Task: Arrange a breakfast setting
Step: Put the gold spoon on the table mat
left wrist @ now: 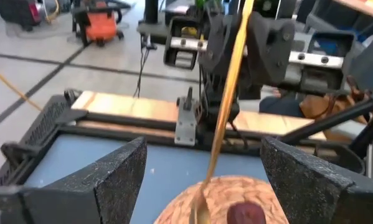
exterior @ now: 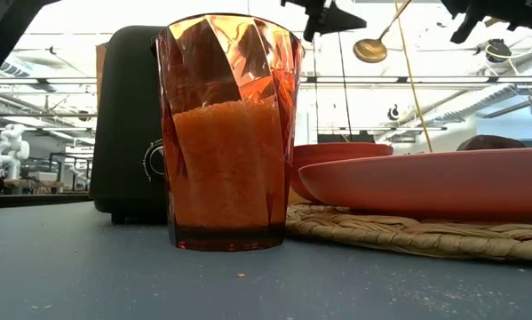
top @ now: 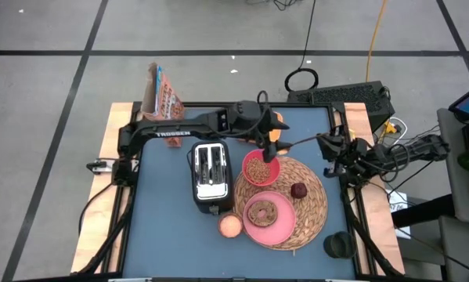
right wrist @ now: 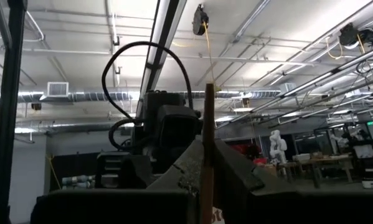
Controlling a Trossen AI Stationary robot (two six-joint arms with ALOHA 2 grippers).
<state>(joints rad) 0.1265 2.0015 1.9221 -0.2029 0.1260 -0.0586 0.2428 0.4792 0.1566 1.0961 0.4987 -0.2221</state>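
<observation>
the right claw [top: 326, 143] was pinching a spoon [top: 295, 142] by its handle end, its scoop over the bowl [top: 261, 169] at the mat's [top: 312, 205] back edge. the left claw [top: 267, 135] hovered spread beside it. advised: close the left claw on the spoon, then open the right.

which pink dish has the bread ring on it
The flat plate at the mat's front edge; the ring bread lies on it. The smaller bowl behind holds brown cereal instead.
</observation>
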